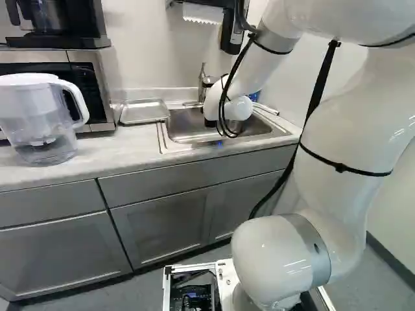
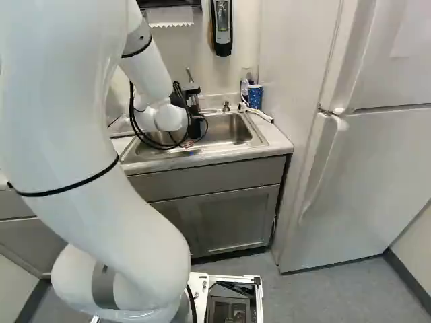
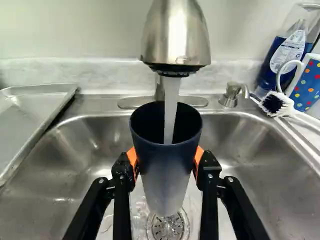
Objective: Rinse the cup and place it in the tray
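The only label I can pick out sits on a bottle (image 3: 287, 52) of blue liquid, ahead of my claw (image 2: 194, 122) and off to its right: a pale patch with small print. My arm (image 2: 118, 208) rises from its joint, reaches over the counter (image 1: 110, 150) and bends down at the wrist, so the claw is over the sink (image 3: 265, 165). Its two fingers, with orange pads (image 3: 198, 156), pinch the cup (image 3: 162, 172) from both sides. I've got that cup mouth up, dark blue at the rim and fading paler towards its base, above the drain (image 3: 168, 227). Just ahead of and above the claw is the faucet (image 3: 176, 37), its stream of water (image 3: 171, 107) running into the cup; how full it is, I can't tell. Near the bottle, a handled blue mug (image 3: 306, 85) with coloured dots stands beside a brush (image 3: 276, 104). The metal tray (image 3: 30, 117) is beside the sink, to the claw's left, and farther out that way stands a clear pitcher (image 1: 44, 126) with a white lid.
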Controlling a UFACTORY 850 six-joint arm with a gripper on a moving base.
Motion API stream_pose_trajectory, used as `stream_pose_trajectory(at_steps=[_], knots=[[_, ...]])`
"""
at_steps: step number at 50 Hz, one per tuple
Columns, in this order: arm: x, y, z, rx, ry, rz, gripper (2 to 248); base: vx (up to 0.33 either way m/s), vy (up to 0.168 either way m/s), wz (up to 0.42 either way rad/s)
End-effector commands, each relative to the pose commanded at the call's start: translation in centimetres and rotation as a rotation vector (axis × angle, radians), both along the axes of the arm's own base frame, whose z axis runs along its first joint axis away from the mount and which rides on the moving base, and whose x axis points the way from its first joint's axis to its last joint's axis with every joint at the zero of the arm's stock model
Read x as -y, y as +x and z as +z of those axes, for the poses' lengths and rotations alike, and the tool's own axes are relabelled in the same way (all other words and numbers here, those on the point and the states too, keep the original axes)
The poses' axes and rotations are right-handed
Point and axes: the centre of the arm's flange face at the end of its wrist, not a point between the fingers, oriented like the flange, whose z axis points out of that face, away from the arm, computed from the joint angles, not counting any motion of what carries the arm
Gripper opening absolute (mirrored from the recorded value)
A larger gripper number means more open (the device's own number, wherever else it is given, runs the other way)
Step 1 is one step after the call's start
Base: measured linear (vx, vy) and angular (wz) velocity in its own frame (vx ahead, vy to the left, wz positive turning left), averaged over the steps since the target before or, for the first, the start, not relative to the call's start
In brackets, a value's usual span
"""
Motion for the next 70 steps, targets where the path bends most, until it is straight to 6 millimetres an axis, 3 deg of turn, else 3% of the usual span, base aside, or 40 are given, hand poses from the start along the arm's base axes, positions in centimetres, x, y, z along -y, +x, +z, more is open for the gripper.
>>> stream_pose_trajectory(at_steps=[20,70], knots=[[-0.14,-0.14,0.32,0.077,0.01,0.006,124,0.0,0.0,0.0],[-0.14,-0.18,0.33,0.077,0.01,0.006,124,0.0,0.0,0.0]])
